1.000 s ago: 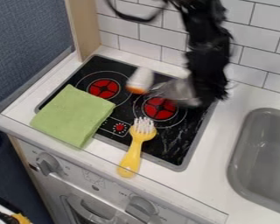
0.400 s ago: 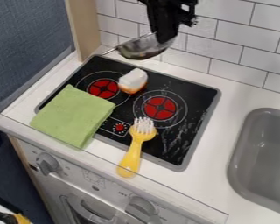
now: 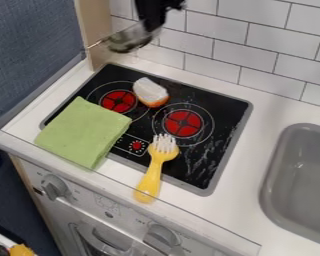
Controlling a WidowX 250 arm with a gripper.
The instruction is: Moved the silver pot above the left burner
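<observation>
Holding silver metal pot (image 3: 127,39) in black two-finger gripper (image 3: 148,31) | raised, higher in view than red left burner (image 3: 118,101) | near pale wooden post (image 3: 95,25)

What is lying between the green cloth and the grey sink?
In the camera view, a yellow brush lies between the green cloth and the sink.
</observation>
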